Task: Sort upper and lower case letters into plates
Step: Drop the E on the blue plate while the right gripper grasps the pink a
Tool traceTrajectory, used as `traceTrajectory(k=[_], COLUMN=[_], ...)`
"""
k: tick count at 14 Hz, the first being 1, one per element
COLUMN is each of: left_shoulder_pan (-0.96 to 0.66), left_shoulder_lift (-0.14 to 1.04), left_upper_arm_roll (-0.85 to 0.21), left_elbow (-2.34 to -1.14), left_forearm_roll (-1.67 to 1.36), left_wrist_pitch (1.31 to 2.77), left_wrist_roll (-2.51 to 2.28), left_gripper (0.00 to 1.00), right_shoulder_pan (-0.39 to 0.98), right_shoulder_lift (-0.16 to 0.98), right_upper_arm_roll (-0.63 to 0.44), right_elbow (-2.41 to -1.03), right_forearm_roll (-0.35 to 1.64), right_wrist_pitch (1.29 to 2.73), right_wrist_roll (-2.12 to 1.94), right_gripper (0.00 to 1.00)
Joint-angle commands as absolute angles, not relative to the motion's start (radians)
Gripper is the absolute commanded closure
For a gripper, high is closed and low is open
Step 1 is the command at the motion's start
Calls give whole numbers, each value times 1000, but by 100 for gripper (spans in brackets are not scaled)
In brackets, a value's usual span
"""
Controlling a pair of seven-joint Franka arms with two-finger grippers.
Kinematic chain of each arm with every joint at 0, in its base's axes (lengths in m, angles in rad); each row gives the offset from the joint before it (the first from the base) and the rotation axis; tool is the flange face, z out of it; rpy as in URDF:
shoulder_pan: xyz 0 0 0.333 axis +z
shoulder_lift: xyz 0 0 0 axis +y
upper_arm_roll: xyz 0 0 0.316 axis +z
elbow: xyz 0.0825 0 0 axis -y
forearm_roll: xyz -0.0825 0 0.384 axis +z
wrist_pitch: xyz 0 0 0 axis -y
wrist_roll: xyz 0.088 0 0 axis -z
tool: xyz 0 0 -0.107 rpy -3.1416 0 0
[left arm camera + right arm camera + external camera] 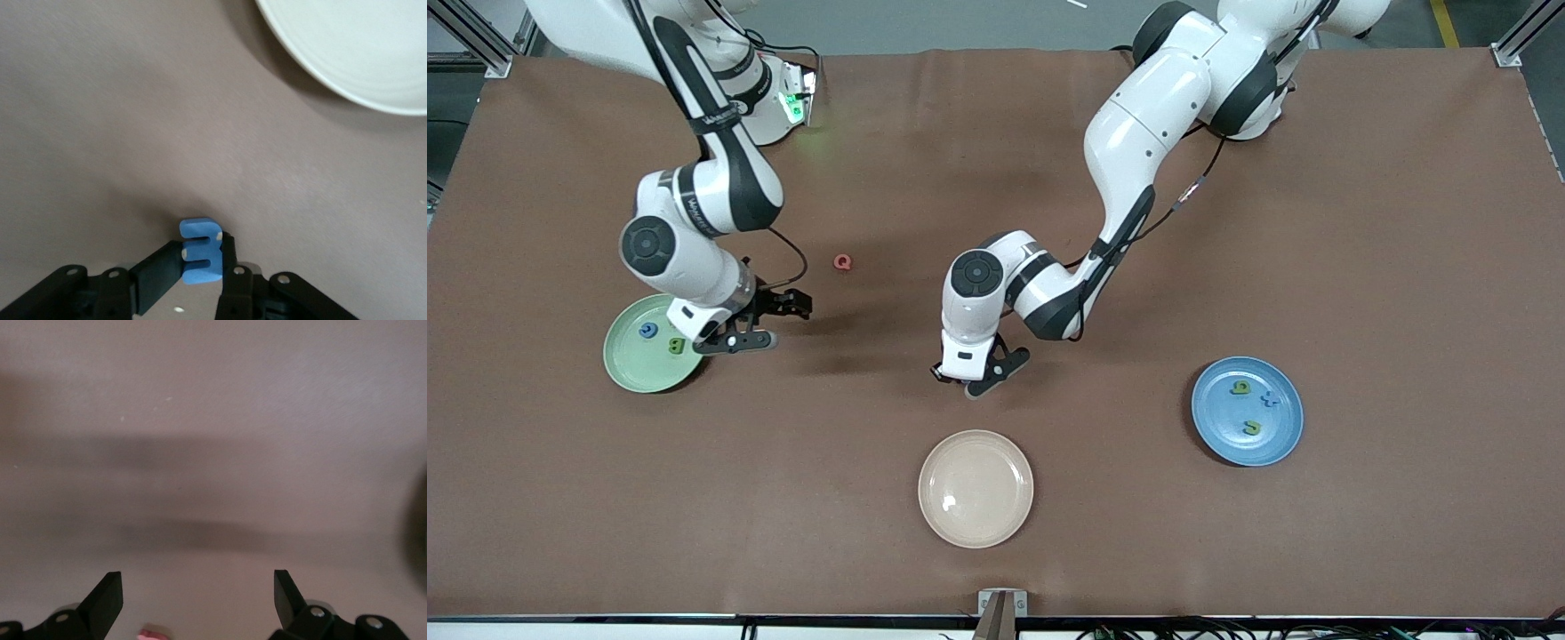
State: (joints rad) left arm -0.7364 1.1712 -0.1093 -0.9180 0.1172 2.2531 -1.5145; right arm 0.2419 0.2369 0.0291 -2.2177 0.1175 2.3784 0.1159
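The right gripper [769,322] hangs with its two black fingers spread wide and nothing between them, over bare brown table cloth [1360,222] just beside the rim of the round, shallow pale green plate [624,366] at the right arm's end of the table. That plate holds two small chunky letters, a blue one [647,331] and a green one [677,346], lying close together and partly under the gripper's wrist. A tiny pink toy letter Q [842,261] lies alone on the cloth, farther from the front camera than the green plate and between the two arms.

The left gripper [993,372] sits low over the middle of the table, its fingers [160,270] pinched on a small blue toy letter [200,250]; the wrist view shows the block clamped upright between the pads, at or just above the cloth. Nearer to the front camera lies the round cream-beige plate [975,488], bare.

Toward the left arm's end rests the round blue matte plate [1247,411], holding three letters: a green one [1240,387], a blue one [1269,399] just beside it, and another green one [1253,428] nearer the camera.
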Motion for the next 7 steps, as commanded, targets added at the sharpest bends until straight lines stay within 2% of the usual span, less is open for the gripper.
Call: traceTrajectory(k=[1, 5, 7], left_shoulder_pan=[-706, -661, -621], left_shoulder_lift=[1115, 958, 853], left_upper_arm_roll=[-100, -97, -95], left_elbow=[-939, -1096, -1231], left_forearm_roll=[115, 115, 120], left_wrist_pitch=[2198, 2155, 2155], left_wrist_roll=[-1506, -1438, -1392], left_gripper=[100, 100, 100], right_shoulder_pan=[307, 403, 436], right_shoulder_lift=[229, 230, 230], right_upper_arm_roll=[20, 18, 17], right_elbow=[-2301, -2382, -2431], right_forearm_roll=[161, 232, 232], right_wrist_pitch=[2492, 2589, 2644], right_wrist_roll=[153, 244, 265], right_gripper=[0, 0, 0])
